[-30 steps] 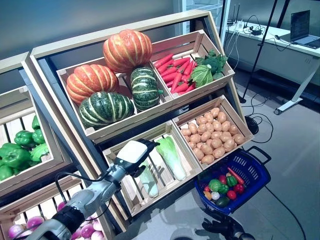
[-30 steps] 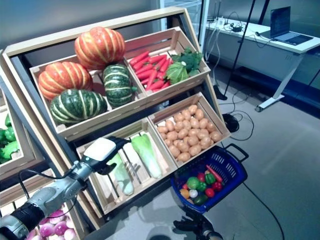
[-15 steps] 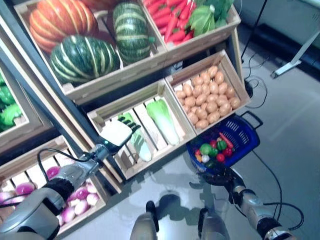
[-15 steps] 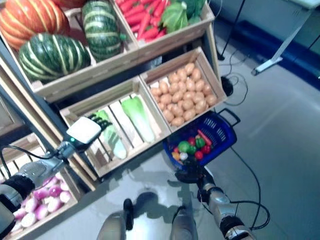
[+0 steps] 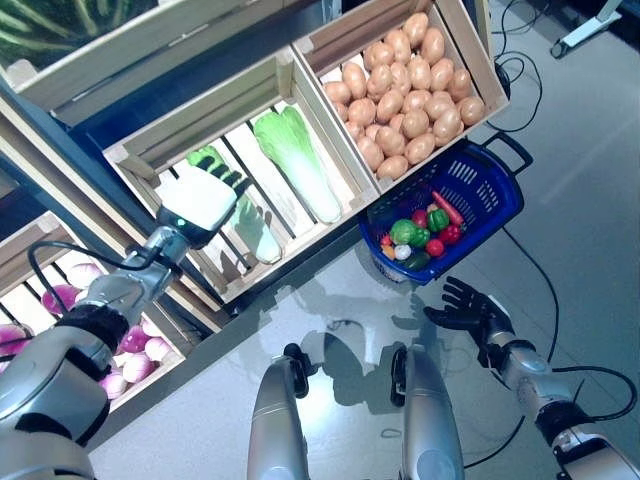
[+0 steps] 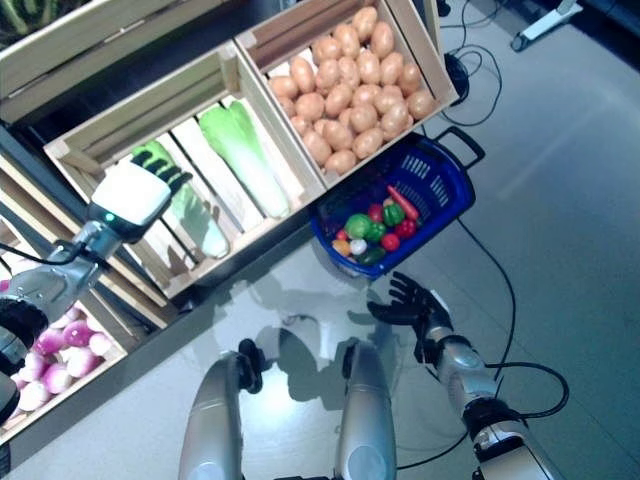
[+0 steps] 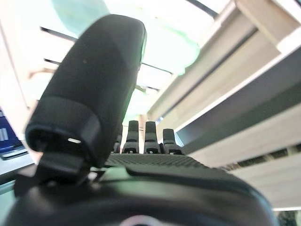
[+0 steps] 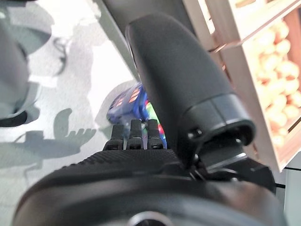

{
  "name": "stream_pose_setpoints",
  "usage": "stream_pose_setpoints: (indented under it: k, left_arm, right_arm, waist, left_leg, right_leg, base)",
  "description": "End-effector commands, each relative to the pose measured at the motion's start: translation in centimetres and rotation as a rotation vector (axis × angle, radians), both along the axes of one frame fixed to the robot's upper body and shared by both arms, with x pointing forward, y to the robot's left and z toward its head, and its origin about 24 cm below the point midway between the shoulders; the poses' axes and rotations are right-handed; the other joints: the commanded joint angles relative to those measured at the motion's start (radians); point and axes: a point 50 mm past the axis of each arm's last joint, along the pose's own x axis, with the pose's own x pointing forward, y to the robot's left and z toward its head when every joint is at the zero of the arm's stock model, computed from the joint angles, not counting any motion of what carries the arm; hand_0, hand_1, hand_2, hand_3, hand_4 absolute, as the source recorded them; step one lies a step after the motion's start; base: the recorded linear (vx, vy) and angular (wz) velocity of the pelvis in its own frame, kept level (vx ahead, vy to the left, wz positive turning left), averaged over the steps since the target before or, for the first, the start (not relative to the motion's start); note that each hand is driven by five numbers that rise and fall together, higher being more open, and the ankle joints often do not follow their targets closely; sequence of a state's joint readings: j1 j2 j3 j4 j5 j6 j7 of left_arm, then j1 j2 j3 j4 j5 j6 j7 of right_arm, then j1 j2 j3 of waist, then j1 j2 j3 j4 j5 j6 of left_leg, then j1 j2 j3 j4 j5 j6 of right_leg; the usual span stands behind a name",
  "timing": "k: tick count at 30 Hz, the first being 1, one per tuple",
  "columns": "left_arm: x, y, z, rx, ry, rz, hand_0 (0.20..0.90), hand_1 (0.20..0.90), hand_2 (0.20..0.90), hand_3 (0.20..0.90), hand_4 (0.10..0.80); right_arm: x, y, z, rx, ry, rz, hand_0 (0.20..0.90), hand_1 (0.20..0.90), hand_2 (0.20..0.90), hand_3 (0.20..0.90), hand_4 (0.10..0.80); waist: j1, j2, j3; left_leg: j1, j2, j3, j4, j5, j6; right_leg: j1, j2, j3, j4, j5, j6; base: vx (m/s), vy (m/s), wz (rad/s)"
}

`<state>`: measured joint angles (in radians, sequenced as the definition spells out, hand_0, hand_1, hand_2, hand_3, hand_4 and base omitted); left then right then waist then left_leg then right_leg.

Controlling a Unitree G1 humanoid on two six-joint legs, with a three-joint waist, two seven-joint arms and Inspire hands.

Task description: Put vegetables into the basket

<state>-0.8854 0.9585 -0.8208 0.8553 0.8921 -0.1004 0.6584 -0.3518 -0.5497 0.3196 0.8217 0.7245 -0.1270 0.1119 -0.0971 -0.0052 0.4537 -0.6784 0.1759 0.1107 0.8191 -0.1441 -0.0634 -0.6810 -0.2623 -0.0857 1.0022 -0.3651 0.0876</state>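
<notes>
My left hand [image 5: 197, 198] reaches into a lower wooden crate [image 5: 128, 155] with its fingers straight. It lies over a long pale green leafy vegetable [image 5: 256, 236], which also shows past the fingers in the left wrist view [image 7: 160, 37]. A second pale green leafy vegetable [image 5: 296, 165] lies beside it. The blue basket [image 5: 478, 180] stands on the floor by the stand. It holds a green pepper [image 5: 404, 232], small red ones and a long red chili pepper. My right hand [image 5: 466, 306] is open with spread fingers over the floor, just in front of the basket [image 8: 129, 101].
The tilted wooden stand [image 5: 330, 230] fills the left and the back, and its lower crate edges jut out over the floor. The basket's black handle [image 5: 512, 150] points away from me. Grey floor lies to the right.
The camera has tilted down, so the whole picture has shifted. My left hand has reached deeper into the crate, over the long green vegetable. My right hand has come into fuller view with its fingers spread.
</notes>
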Motion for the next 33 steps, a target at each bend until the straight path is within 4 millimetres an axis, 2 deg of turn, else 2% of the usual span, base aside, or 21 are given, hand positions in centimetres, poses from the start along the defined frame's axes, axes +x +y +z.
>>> stream_pose_setpoints:
  k: [1,2,3,6,13,24,33]
  left_arm:
    - [-0.3,2.3,6.8,-0.026,-0.318,0.071,0.900,0.900,0.900,0.900,0.800]
    - [-0.3,2.4,7.2,-0.013,-0.343,0.072,0.900,0.900,0.900,0.900,0.800]
    - [-0.3,2.5,7.9,0.005,-0.369,0.073,0.900,0.900,0.900,0.900,0.800]
    - [-0.2,2.8,9.1,0.027,-0.377,0.111,0.900,0.900,0.900,0.900,0.800]
    - [-0.1,4.1,9.8,0.047,-0.320,0.233,0.900,0.900,0.900,0.900,0.800]
    - [-0.4,4.4,10.8,0.103,-0.308,0.252,0.900,0.900,0.900,0.900,0.800]
    - [-0.6,5.4,12.0,0.139,-0.253,0.367,0.900,0.900,0.900,0.900,0.800]
  right_arm:
    - [0.8,-2.1,2.6,0.039,-0.116,-0.030,0.900,0.900,0.900,0.900,0.800]
    - [0.8,-2.4,2.6,0.043,-0.114,-0.038,0.900,0.900,0.900,0.900,0.800]
    - [0.8,-2.6,2.7,0.043,-0.109,-0.043,0.900,0.900,0.900,0.900,0.800]
    - [0.8,-2.9,2.9,0.045,-0.117,-0.050,0.900,0.900,0.900,0.900,0.800]
    - [1.3,-3.6,3.8,0.054,-0.137,-0.071,0.900,0.900,0.900,0.900,0.800]
    - [1.8,-5.2,6.5,0.056,-0.217,-0.099,0.900,0.900,0.900,0.900,0.800]
    - [2.0,-6.9,9.3,0.065,-0.302,-0.157,0.900,0.900,0.900,0.900,0.800]
  waist:
    - [-0.016,0.033,-0.073]
    - [-0.019,0.033,-0.070]
    - [-0.021,0.031,-0.066]
    - [-0.025,0.029,-0.061]
    - [-0.032,0.024,-0.044]
    - [-0.027,0.014,-0.005]
    - [-0.020,0.004,0.021]
  left_leg:
    - [0.044,0.023,0.002,0.045,-0.121,-0.006]
    - [0.032,0.024,-0.001,0.057,-0.124,-0.008]
    - [0.021,0.026,-0.009,0.093,-0.161,-0.017]
    - [-0.008,0.028,-0.014,0.116,-0.165,-0.018]
    - [-0.058,0.039,-0.022,0.158,-0.174,-0.025]
    - [-0.192,0.054,-0.048,0.255,-0.190,-0.032]
    - [-0.346,0.074,-0.075,0.376,-0.213,-0.033]
  right_leg:
    - [0.033,-0.016,0.005,-0.048,0.061,-0.048]
    - [0.021,-0.018,0.007,-0.037,0.057,-0.047]
    - [0.012,-0.018,0.015,-0.006,0.024,-0.038]
    - [-0.017,-0.018,0.018,0.015,0.022,-0.034]
    - [-0.062,-0.019,0.026,0.045,0.019,-0.025]
    - [-0.187,-0.030,0.031,0.136,0.008,-0.016]
    - [-0.331,-0.049,0.028,0.265,-0.019,-0.016]
  base:
    - [0.000,0.000,0.00]
    - [0.050,0.022,-0.01]
    - [0.040,0.020,-0.01]
    - [-0.016,0.012,-0.02]
    - [-0.030,0.016,-0.01]
    - [-0.057,0.018,0.00]
    - [-0.042,0.001,0.02]
